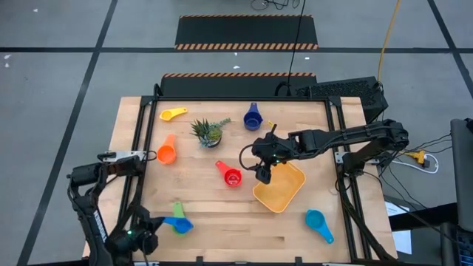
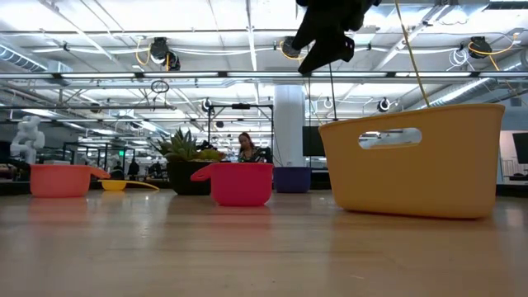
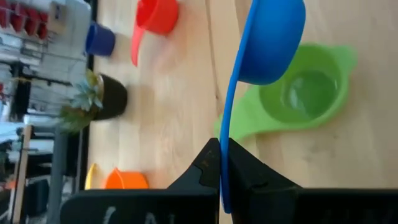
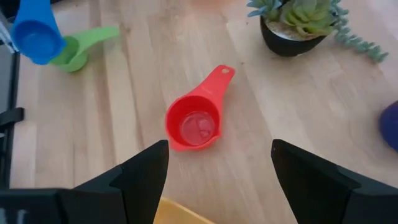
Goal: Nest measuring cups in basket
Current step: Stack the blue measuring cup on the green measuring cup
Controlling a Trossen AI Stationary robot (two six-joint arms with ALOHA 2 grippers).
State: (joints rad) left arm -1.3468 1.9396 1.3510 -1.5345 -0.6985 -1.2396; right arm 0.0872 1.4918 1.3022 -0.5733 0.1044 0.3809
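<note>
Yellow cup point(image 1: 174, 114): showing bright yellow. Navy cup point(image 1: 252, 117): showing dark blue. Orange cup point(image 1: 166, 152): showing orange. Red cup point(image 1: 230, 176): showing red, handle included. Green cup point(image 1: 178, 219): showing lime green. Blue cup point(image 1: 179, 222): showing mid blue. Light-blue cup point(image 1: 317, 222): showing pale blue. Basket point(image 1: 290, 193): showing plain orange-yellow. Plant point(image 1: 208, 131): showing spiky green leaves in a black pot. Counter point(image 1: 236, 222): showing pale wood grain. Floor point(image 1: 59, 74): showing grey, with black-and-orange striped edging on dark mats.
</note>
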